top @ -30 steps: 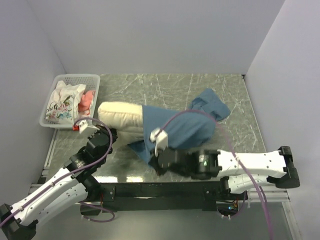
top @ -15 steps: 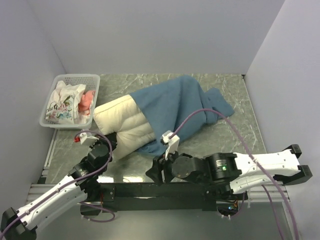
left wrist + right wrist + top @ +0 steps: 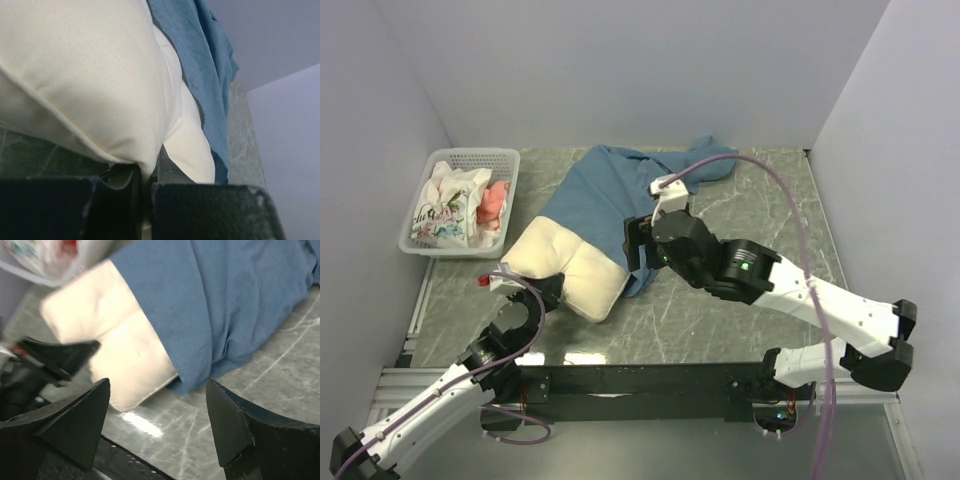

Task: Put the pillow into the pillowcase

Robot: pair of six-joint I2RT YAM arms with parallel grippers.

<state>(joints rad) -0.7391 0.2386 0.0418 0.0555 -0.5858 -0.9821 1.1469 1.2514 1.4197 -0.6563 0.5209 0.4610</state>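
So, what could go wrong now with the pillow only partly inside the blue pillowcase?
1. The left pincer is shut on only a thin bit of the pillow's near edge; a pull could slip it free.
2. The right pincer is open above the pillowcase hem and holds nothing, so the case might slide back off the bare near end.

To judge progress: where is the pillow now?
In the top view the pillow lies left of centre, far end inside the pillowcase, middle of the near edge pinched by the left gripper.
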